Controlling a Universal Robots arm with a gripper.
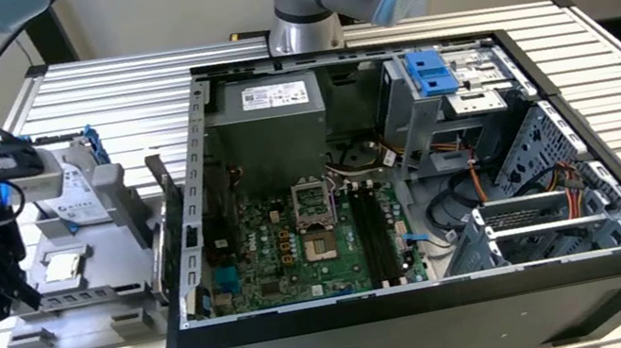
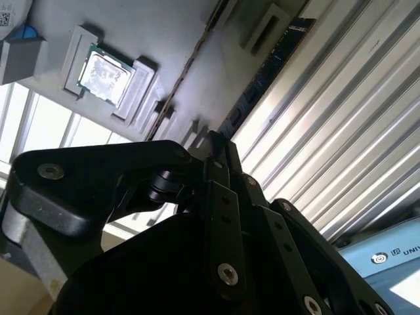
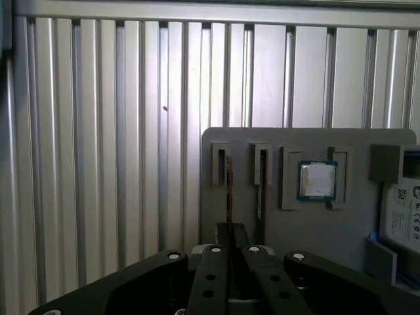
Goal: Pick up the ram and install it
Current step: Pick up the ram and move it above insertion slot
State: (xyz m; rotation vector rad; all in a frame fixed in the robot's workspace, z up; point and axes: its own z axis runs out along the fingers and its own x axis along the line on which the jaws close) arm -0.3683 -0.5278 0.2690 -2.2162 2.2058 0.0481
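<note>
The ram [image 3: 228, 187] is a thin stick held on edge above its empty slot in the grey fixture [image 3: 315, 236], seen edge-on in the first wrist view. A second stick [image 3: 260, 191] stands in the neighbouring slot; in the second wrist view a bluish stick with dark chips [image 2: 266, 75] shows its face. My black gripper [image 3: 231, 235] sits at the near end of the ram, fingers closed tight on its edge. The fingertips meet in a point [image 2: 216, 141]. In the exterior view the gripper [image 1: 23, 299] is low at the fixture's [image 1: 109, 267] left end.
A square silver processor [image 3: 317, 179] and a hard drive [image 1: 80, 210] share the fixture. The open computer case [image 1: 436, 305] stands at the exterior view's right of it, motherboard [image 1: 286, 255] and long memory slots [image 1: 379, 234] exposed. Ribbed aluminium table [image 3: 98, 164] lies all around.
</note>
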